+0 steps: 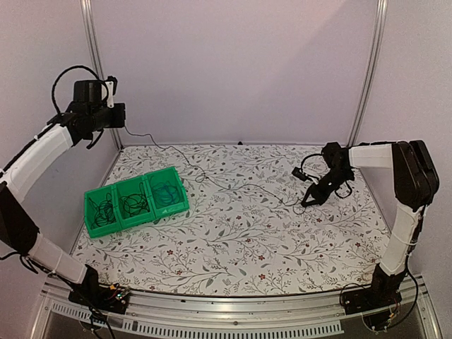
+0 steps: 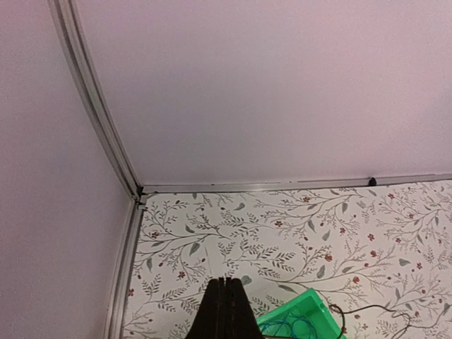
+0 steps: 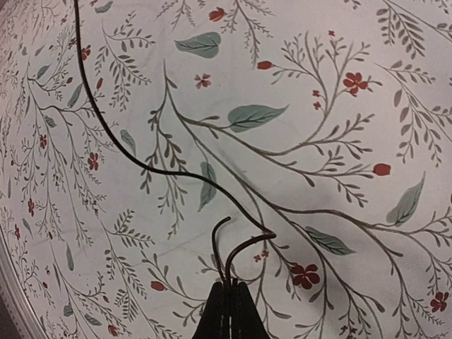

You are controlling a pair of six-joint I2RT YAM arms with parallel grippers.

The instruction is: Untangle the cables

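1. Pale lilac walls [image 1: 233,63] and slim metal posts [image 1: 370,63] close in a counter [image 1: 240,247] covered with a leaf-and-flower print.
2. A green bin [image 1: 157,214] with three compartments in a row sits on the left part of the counter, at a slight angle.
3. The bin's right compartment holds a coiled blue cable [image 1: 167,192]. The middle and left compartments each hold black coils [image 1: 133,203] of thin wire.
4. The right fingers [image 3: 220,311] are low over the right side of the counter. They are pressed together and pinch a long black cable [image 3: 141,162] at their tips. A short free end and a small bend of it stick out ahead of the tips.
5. From that grip the long black cable lies on the print and runs leftward across the counter. It passes near the bin's far right corner and then lifts off the surface toward the left arm at the back left corner.
6. The left fingers [image 2: 217,311] hang high above that corner, well above the bin, and are pressed together. The views do not show whether they pinch the far end of the cable.
7. In the left wrist view, a corner of the bin with the blue cable shows just beside the fingers. A stretch of black cable lies on the counter to its right.
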